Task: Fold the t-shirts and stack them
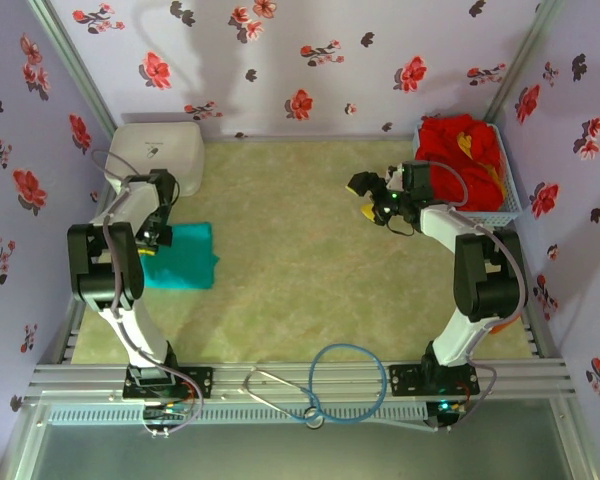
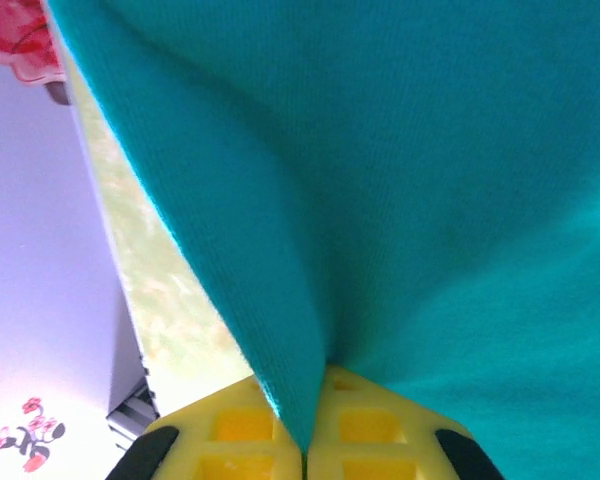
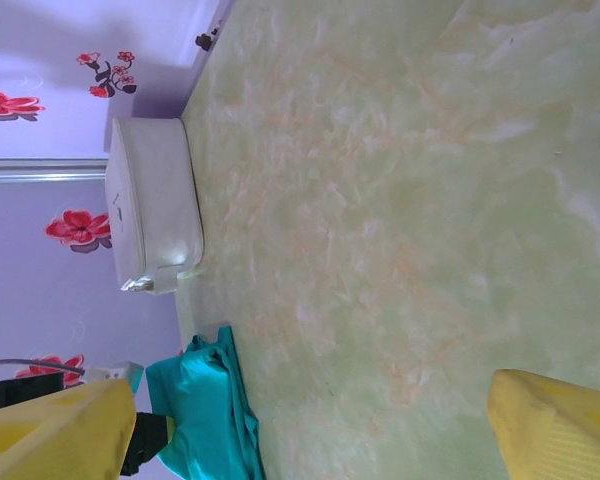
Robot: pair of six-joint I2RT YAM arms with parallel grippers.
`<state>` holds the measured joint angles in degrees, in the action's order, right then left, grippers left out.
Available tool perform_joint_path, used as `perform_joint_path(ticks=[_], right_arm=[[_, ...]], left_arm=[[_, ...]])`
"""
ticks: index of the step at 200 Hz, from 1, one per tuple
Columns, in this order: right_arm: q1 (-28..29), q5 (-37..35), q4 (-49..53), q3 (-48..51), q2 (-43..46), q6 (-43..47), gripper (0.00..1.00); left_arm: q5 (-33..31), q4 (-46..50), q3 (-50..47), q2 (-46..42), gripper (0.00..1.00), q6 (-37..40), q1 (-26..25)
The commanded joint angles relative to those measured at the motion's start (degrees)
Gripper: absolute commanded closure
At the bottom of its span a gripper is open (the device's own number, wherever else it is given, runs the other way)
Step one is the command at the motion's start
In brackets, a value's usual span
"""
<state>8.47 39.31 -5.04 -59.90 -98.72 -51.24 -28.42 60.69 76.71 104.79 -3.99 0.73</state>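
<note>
Grip: left gripper (image 2: 302, 452) has its yellow fingers pressed together on a ridge of the teal t-shirt (image 2: 430, 200), with cloth pinched between them.
Shirt from that hand: it lies at the left side of the table (image 1: 300, 290), spreading rightward and toward the near edge from the pinch (its outline is close to square, so no clear long axis).
Neighbour: white box (image 1: 158, 150) sits beyond the shirt, near but apart.
Right gripper (image 1: 365, 198): jaws spread, holding nothing, hovering over bare table.
Red t-shirts (image 1: 465, 155): heaped in the basket (image 1: 512, 200) just to that gripper's right.
Nearer arm: left for teal, right for red; the next fetch looks like the right arm's job.
</note>
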Motion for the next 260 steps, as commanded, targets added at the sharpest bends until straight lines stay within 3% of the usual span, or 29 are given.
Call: perform_joint_path(ticks=[1, 70, 124, 193, 228, 250, 260], right_arm=[[-0.03, 1.63, -1.89, 0.86, -1.33, -0.61, 0.09], [-0.03, 2.79, -2.96, 1.03, -2.27, -0.83, 0.09], [-0.03, 3.32, -3.22, 0.93, -2.96, -1.18, 0.09], [-0.04, 3.52, -3.13, 1.01, -3.17, -1.23, 0.09], [-0.1, 3.7, -2.88, 1.0, -2.85, -1.06, 0.09], [-0.03, 3.51, -2.52, 1.01, -2.63, -0.75, 0.09], [-0.03, 3.5, -2.48, 0.89, -2.7, -0.87, 0.09]], left_arm=[[-6.0, 0.8, 2.42, 1.34, 1.0, 1.39, 2.09], [-12.6, 0.3, 5.44, 5.11, 1.0, 4.08, 3.73], [-14.11, -0.81, 5.47, 4.78, 1.0, 4.85, 6.79], [-14.29, -2.31, 6.42, 6.21, 1.0, 5.14, 6.97], [-14.33, -2.11, 6.94, 5.66, 0.58, 3.96, 7.01], [-14.05, -1.61, 7.05, 3.55, 0.4, 2.9, 7.07], [-13.37, -0.89, 7.35, 2.21, 0.38, 2.5, 6.97]])
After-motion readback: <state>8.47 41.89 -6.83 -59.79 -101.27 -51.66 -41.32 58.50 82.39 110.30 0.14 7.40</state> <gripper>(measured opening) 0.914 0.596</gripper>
